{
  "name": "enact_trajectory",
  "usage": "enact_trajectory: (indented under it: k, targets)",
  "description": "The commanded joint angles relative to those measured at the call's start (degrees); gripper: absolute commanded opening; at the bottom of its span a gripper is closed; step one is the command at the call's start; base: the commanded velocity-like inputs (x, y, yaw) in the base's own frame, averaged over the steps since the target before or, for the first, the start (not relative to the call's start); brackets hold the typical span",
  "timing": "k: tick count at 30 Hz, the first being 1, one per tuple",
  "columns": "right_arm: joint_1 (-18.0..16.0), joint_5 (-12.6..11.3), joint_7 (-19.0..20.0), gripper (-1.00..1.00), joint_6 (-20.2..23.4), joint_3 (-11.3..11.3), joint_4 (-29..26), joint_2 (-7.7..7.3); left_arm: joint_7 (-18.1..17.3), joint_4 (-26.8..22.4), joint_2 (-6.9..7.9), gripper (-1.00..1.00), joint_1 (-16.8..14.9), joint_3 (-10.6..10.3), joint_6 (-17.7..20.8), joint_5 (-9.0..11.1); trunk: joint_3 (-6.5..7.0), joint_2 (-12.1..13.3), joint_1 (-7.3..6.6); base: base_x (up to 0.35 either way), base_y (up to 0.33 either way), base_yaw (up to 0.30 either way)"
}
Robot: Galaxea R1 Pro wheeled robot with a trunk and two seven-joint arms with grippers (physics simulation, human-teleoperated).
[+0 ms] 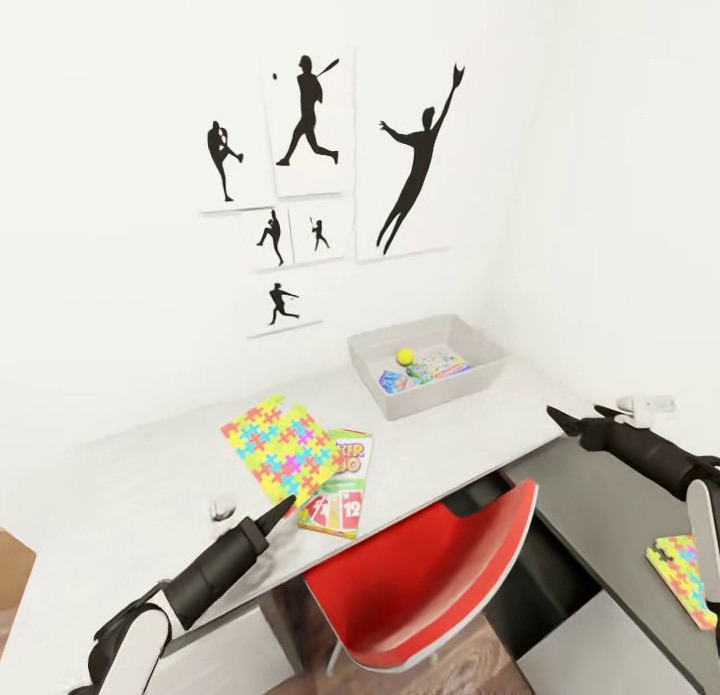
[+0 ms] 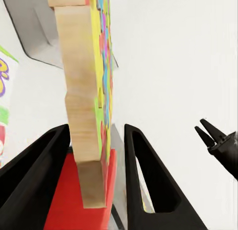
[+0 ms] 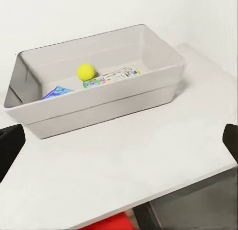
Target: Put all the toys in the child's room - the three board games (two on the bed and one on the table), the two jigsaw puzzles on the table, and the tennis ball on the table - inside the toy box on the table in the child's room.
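Two jigsaw puzzles are showing in the head view: one (image 1: 279, 447) is being held up at a tilt over the white table (image 1: 130, 495) by the left gripper (image 1: 275, 515), overlapping the "SKIP BO" game box (image 1: 340, 483) lying flat beneath it, and the other (image 1: 684, 575) is lying on the dark grey corner section of the desk, near the right arm. The left wrist view is giving what the head view cannot: the held puzzle's pale wooden edge (image 2: 82, 115) is sitting between the two black fingers (image 2: 148, 185), one on each side of the sheet, with the red chair (image 2: 74, 200) below. The left arm is reaching forward and up from the lower left, its gripper closed onto the puzzle's near corner.

The right wrist view is looking into the toy box (image 3: 99, 108), where the tennis ball (image 3: 86, 71) is resting beside two printed game boxes, one blue (image 3: 58, 91) and one white-topped (image 3: 114, 75). The right gripper (image 1: 572, 418) is hovering over the desk edge, near the toy box (image 1: 425, 390), its fingertips (image 3: 10, 145) showing at opposite sides of that view, spread wide and holding nothing. The right arm is stretching in from the right, roughly level.
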Motion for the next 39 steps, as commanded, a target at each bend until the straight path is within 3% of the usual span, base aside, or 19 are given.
enact_trajectory:
  k: [1,3,4,8,11,14,19,23,34,39]
  targets:
    - [-0.09,-0.30,0.13,1.00,0.49,-0.10,-0.02,0.01,0.89,-0.11,-0.12,-1.00,-1.00,-0.38,1.06,0.23,-0.10,-0.09,0.02,0.000,0.000,-0.291]
    - [-0.10,-0.31,0.16,1.00,0.49,-0.13,-0.02,0.00,1.96,-0.21,-0.22,-1.00,-1.97,-0.82,1.65,0.28,-0.10,-0.09,0.02,0.000,0.000,-0.291]
    - [-0.15,-0.29,0.19,1.00,0.50,-0.16,-0.02,0.01,4.24,-1.87,-0.58,-1.00,-3.62,-1.54,3.59,0.35,-0.10,-0.09,0.02,0.000,0.000,-0.292]
    - [-0.18,-0.32,0.20,1.00,0.55,-0.19,-0.02,0.04,7.69,-2.38,-0.78,-1.00,-4.88,-1.34,4.44,0.51,-0.10,-0.09,0.02,0.000,0.000,-0.292]
    - [-0.19,-0.30,0.20,1.00,0.58,-0.19,-0.02,0.03,11.42,-2.53,-0.82,-1.00,-7.13,-1.40,4.79,1.79,-0.10,-0.09,0.02,0.000,0.000,-0.292]
    - [-0.20,-0.31,0.19,1.00,0.59,-0.18,-0.02,0.02,18.72,-2.51,-0.77,-1.00,-13.00,-1.56,10.24,7.16,-0.10,-0.09,0.02,0.000,0.000,-0.292]
    - [-0.20,-0.30,0.20,1.00,0.59,-0.18,-0.02,0.07,24.44,-2.60,-0.83,-1.00,-18.46,-1.82,13.85,12.57,-0.10,-0.09,0.02,0.000,0.000,-0.292]
    - [-0.20,-0.33,0.17,1.00,0.59,-0.18,-0.02,0.08,26.18,-2.62,-0.86,-1.00,-20.14,-1.89,14.61,14.16,-0.10,-0.09,0.02,0.000,0.000,-0.292]
    - [-0.38,-0.28,0.12,1.00,0.74,-0.22,-0.02,0.05,26.91,-2.71,-0.62,-1.00,-23.82,-1.82,16.42,15.15,-0.10,-0.09,0.02,0.002,-0.001,-0.278]
    - [-0.66,-0.34,0.06,1.00,2.86,-2.03,-0.02,0.07,26.96,-2.71,-0.26,-1.00,-24.72,-1.67,18.00,15.24,-0.10,-0.09,0.02,0.187,-0.122,-0.069]
